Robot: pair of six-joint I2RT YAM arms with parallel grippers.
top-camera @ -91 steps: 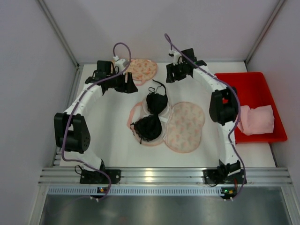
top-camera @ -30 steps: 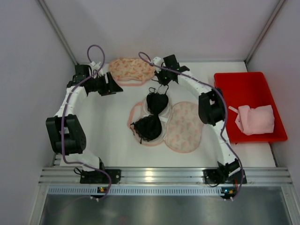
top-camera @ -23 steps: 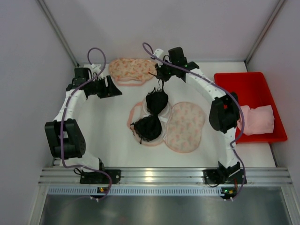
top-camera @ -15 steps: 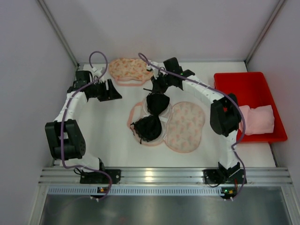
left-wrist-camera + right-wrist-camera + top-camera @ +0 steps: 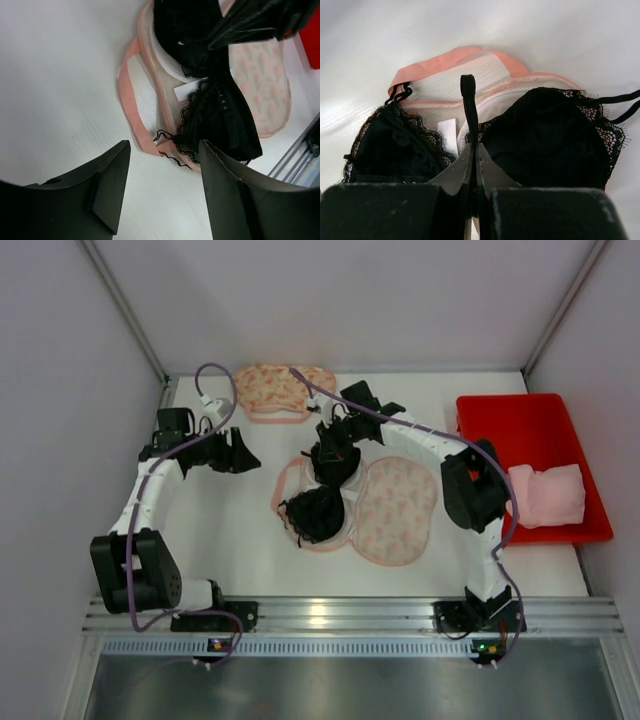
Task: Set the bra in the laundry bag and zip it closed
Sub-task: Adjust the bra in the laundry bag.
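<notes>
A black lace bra [image 5: 320, 488] lies in the open half of a pink floral laundry bag [image 5: 288, 480], whose flap [image 5: 397, 510] is spread out to the right. My right gripper [image 5: 331, 436] hangs over the bra's far cup, shut on a thin black bra strap [image 5: 468, 100]. In the right wrist view the right gripper [image 5: 475, 147] sits between the two cups [image 5: 547, 135], with the bag's pink rim [image 5: 445, 62] beyond them. My left gripper [image 5: 241, 453] is open and empty, left of the bag. In its own view the left gripper [image 5: 164, 145] frames bare table, with the bra [image 5: 220, 112] and the bag's rim [image 5: 131, 100] ahead.
A second floral bag [image 5: 280, 390] lies at the back of the table. A red bin [image 5: 520, 425] holding a pink cloth [image 5: 548, 495] stands at the right. White walls close in the left, right and back sides.
My right gripper, now shut on the strap, has come forward from the back of the table to over the bra's far cup. The left gripper has shifted a little nearer.
</notes>
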